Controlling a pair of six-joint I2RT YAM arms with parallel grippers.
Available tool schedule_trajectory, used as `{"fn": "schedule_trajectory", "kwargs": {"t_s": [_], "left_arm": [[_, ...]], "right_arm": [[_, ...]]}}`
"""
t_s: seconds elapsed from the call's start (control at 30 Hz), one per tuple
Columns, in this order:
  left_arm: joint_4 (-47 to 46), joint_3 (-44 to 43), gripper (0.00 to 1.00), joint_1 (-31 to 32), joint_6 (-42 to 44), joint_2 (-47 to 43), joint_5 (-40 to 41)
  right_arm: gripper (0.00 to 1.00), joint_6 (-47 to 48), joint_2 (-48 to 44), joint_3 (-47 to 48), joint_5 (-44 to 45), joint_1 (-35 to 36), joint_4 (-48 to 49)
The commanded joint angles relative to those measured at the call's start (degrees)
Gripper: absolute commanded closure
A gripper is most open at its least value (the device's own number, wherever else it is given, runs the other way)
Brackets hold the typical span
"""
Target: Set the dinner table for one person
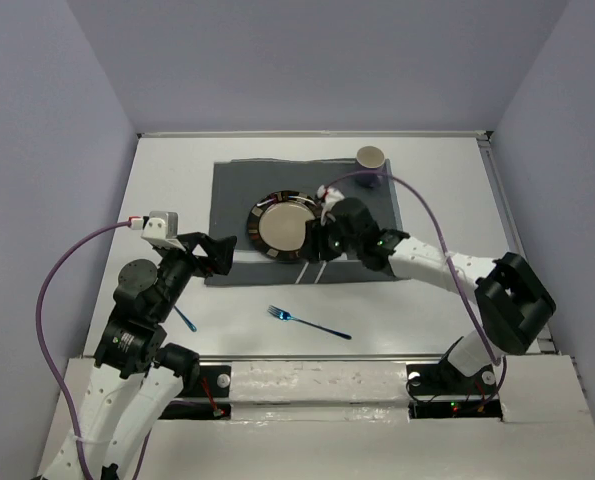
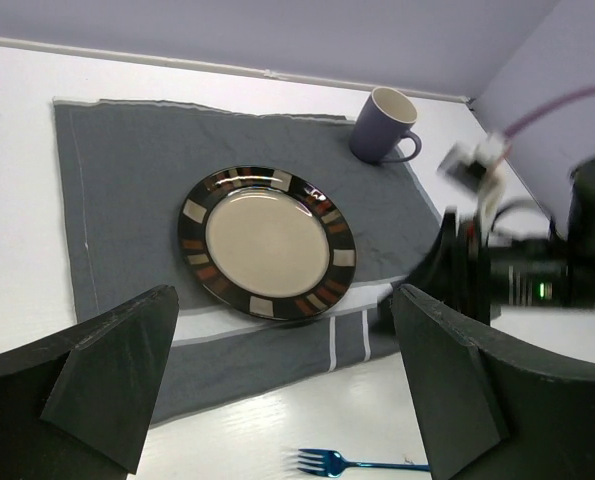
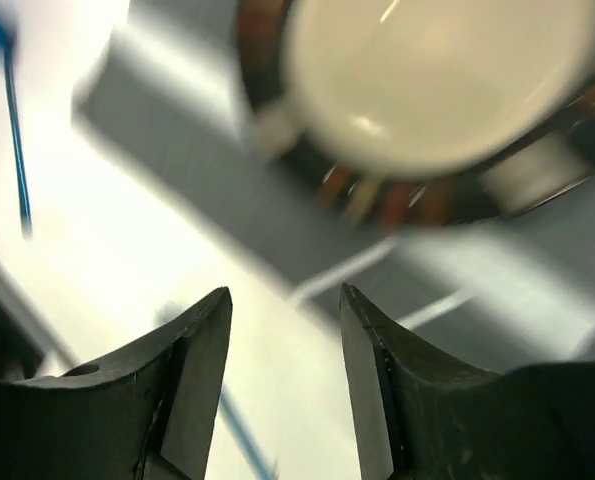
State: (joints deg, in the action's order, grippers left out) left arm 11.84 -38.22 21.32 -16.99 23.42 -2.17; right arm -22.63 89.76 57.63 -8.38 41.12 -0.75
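Cream plate with black patterned rim, grey striped placemat, lilac mug, blue fork

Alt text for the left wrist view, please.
A cream plate with a dark patterned rim sits on a grey placemat on the white table, with a purple mug at the mat's far right corner. The left gripper, wide open, frames the foreground above a blue fork; the right arm shows at the right edge.

No lettering, label or number can be read.
The plate carries only a rim pattern of dark, cream and rust blocks. The mug behind it, the striped placemat beneath it and the blue fork before it on the dinner table show no legible marks.
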Motion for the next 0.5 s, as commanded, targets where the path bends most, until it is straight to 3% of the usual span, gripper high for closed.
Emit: {"fn": "schedule_trajectory", "kwargs": {"t_s": [0.0, 0.1, 0.3, 0.47], "left_arm": [[-2.6, 0.2, 0.01, 0.4, 0.4, -0.6, -0.9], [-2.6, 0.1, 0.01, 0.4, 0.5, -0.9, -0.7], [-2.0, -0.3, 0.01, 0.4, 0.7, -2.0, 0.9], [-2.1, -0.3, 0.01, 0.4, 0.6, -2.1, 0.8]], "right_arm": [[0.43, 6.9, -2.6, -6.1, 1.5, 10.5, -7.9], [0.37, 7.9, -2.6, -7.6, 3.4, 16.1, -8.7], [0.35, 9.8, 3.0, -5.1, 5.5, 18.9, -11.7], [0.43, 10.2, 7.8, -1.6, 6.4, 22.2, -13.9]]}}
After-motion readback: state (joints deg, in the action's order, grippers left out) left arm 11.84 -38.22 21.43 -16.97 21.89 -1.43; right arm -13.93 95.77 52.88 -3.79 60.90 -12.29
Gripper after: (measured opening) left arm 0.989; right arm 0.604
